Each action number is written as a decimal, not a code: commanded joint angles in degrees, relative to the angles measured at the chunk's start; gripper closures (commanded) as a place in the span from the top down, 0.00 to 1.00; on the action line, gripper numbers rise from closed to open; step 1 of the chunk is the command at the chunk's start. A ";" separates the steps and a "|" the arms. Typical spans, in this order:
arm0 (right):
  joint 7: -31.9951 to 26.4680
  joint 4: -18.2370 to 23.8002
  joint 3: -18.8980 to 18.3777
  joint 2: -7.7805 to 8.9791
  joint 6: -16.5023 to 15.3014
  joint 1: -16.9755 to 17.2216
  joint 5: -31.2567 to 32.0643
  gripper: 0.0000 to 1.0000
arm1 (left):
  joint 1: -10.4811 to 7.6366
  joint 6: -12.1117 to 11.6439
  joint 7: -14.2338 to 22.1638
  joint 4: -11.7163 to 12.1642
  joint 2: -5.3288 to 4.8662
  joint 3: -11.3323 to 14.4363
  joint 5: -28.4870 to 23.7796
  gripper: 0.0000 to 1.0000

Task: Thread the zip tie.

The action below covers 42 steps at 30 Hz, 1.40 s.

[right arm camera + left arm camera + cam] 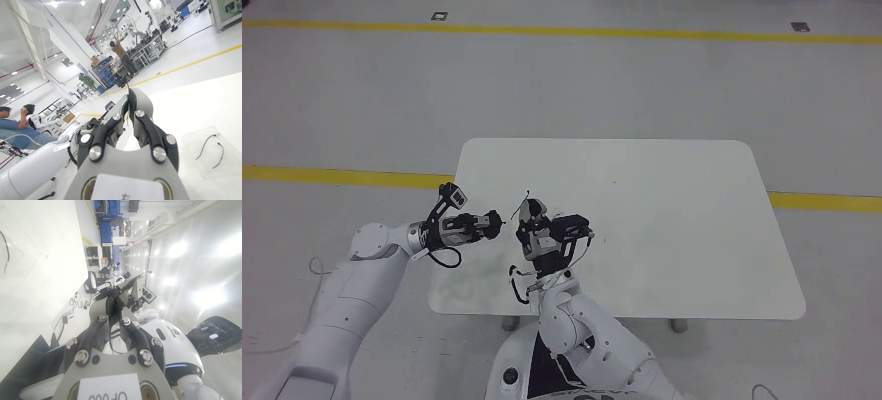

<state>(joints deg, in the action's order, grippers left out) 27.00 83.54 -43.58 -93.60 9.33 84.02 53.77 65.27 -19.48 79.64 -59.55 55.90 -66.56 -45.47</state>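
Two pincers are hovering close together above the near left part of the white counter [662, 200]. The left pincer [112, 298] is clamping its fingers shut on a thin black zip tie [110, 330], the strand trailing back between the finger links. The right pincer [129, 98], just beside it, is pinching a black strand as well, the tip poking out past its fingertips. Whether both are gripping one tie cannot be told. Farther out, two spare ties [204, 144] are lying on a clear sheet [191, 143] on the counter.
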 commanded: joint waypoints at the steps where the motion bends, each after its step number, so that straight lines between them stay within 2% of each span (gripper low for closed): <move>1: -0.03 0.02 -0.01 0.00 -0.04 0.01 0.00 0.00 | 0.00 0.00 0.00 0.00 0.00 0.00 0.00 0.00; 11: -0.42 0.42 -0.07 0.20 -0.65 0.21 0.84 0.00 | 0.00 0.00 0.00 0.00 0.00 0.00 0.00 0.00; 42: 0.44 -1.98 1.51 -0.55 0.86 -1.56 0.49 0.00 | 0.00 0.00 0.00 0.00 0.00 0.00 0.00 0.00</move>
<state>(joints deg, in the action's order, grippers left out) 27.44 81.55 -42.10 -94.16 10.16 82.46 54.25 65.27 -19.48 79.64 -59.55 55.90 -66.56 -45.47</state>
